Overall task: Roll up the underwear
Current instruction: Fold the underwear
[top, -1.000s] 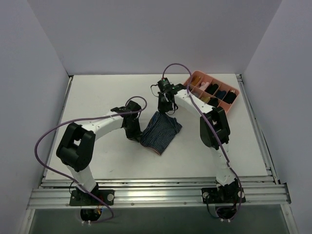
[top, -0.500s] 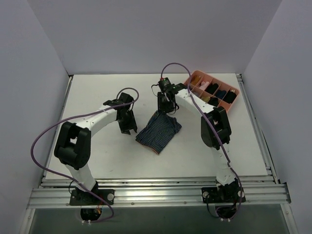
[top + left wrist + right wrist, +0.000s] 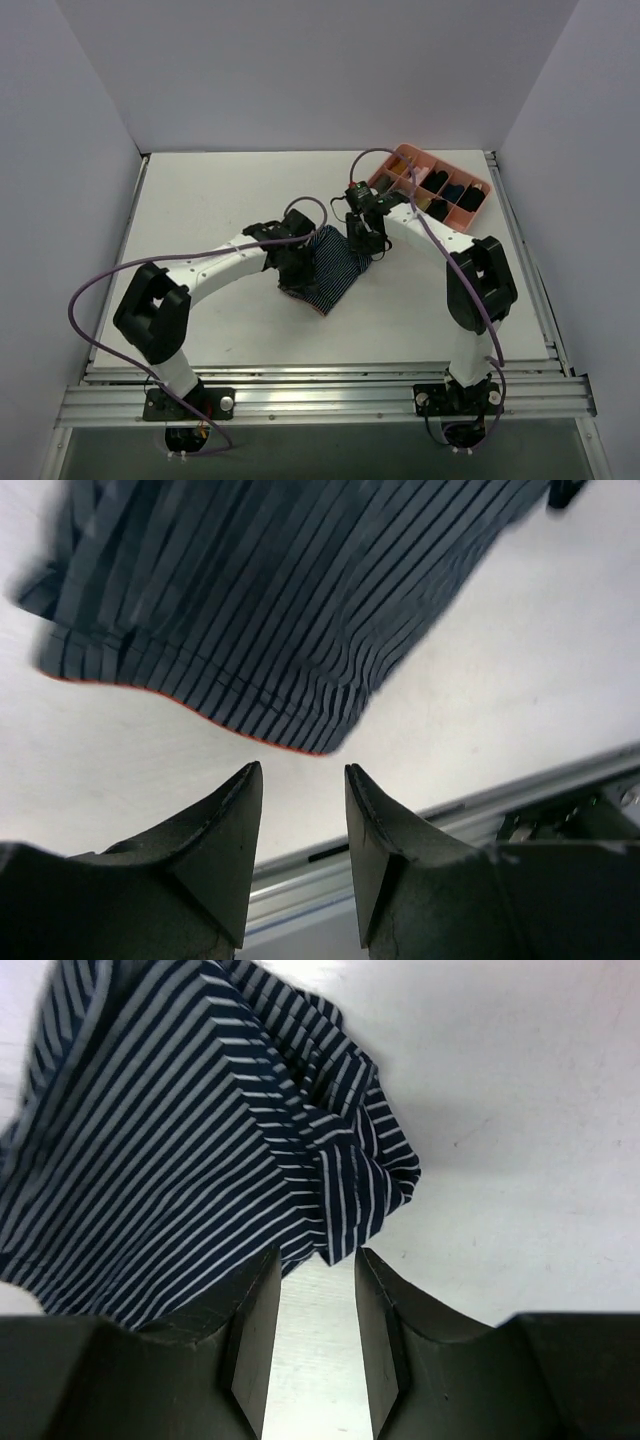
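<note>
Where the soft navy pinstriped underwear (image 3: 330, 268) lies crumpled on the white table (image 3: 220, 200), the left gripper (image 3: 300, 770) hangs at its 9 o'clock edge and the right gripper (image 3: 318, 1255) at 2 o'clock. Both have their fingers apart and clamp nothing. The left wrist view shows the thin red hem; the right wrist view shows bunched folds. A second ago the right gripper stood at 12 o'clock.

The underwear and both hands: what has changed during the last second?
Both hands opened and let go of the underwear. The left hand drew back to the left, then returned to the cloth's left edge; the right hand moved from the far corner to the right corner. The underwear and pink tray stayed in place.
</note>
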